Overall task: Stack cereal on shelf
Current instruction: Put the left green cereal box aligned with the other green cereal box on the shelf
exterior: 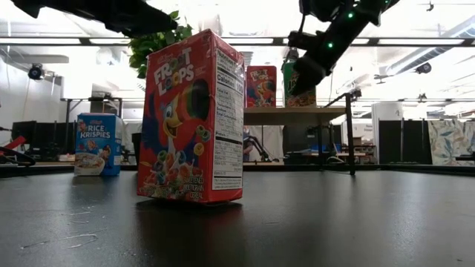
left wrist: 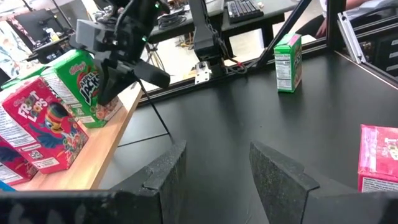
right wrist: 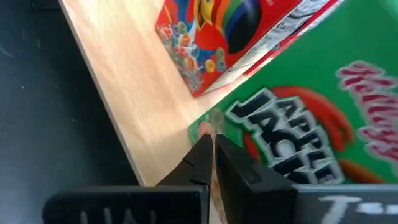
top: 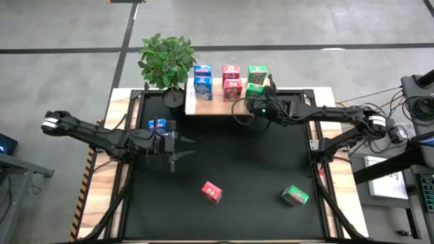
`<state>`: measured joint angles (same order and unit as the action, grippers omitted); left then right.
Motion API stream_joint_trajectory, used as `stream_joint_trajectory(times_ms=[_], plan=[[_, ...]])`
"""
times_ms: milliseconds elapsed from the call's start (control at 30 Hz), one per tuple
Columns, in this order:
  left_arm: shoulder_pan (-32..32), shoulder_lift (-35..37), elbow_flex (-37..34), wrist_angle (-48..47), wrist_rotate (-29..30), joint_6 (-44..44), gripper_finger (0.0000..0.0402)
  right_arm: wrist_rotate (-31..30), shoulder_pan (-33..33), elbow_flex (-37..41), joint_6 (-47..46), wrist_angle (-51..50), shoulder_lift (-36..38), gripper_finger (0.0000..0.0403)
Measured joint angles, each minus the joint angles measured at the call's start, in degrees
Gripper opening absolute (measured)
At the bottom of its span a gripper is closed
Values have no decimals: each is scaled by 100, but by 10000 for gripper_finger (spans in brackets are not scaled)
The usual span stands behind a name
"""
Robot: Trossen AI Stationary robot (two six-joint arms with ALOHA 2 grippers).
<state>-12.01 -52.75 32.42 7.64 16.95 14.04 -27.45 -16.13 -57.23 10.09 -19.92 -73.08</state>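
Observation:
The light-wood shelf (top: 215,106) stands at the table's far edge and carries blue (top: 202,80), red (top: 232,80) and green (top: 257,73) cartons. My right gripper (right wrist: 209,144) is shut at a green Apple Jacks carton (right wrist: 298,124) on the shelf's right front part. My left gripper (left wrist: 217,168) is open above the mat at left centre, touching nothing. A blue carton (top: 157,125) stands just beyond it. A red carton (top: 211,191) and a green carton (top: 295,196) rest on the mat nearer the front. My right gripper has its shut fingertips (right wrist: 200,149) against the green carton's printed face near its lower corner (right wrist: 214,118), by the shelf board's front edge. It comes from the table's right, slanting down. The carton stands on the board beside a red carton (right wrist: 224,37).
A potted plant (top: 166,61) stands at the shelf's left end. In the low view the red Froot Loops carton (exterior: 193,119) stands upright close to the camera, and the blue Rice Krispies carton (exterior: 96,144) is farther back to its left. Cables and equipment lie off the table's right side.

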Motion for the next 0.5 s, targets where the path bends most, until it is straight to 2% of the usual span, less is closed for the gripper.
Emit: stream_joint_trajectory(times_ms=[233,500], plan=[[0,2,35,-27,0,32,158,-5,-192,-246,307,-584,133,9],[0,2,31,-37,0,203,158,90,-465,-313,484,-578,168,9]])
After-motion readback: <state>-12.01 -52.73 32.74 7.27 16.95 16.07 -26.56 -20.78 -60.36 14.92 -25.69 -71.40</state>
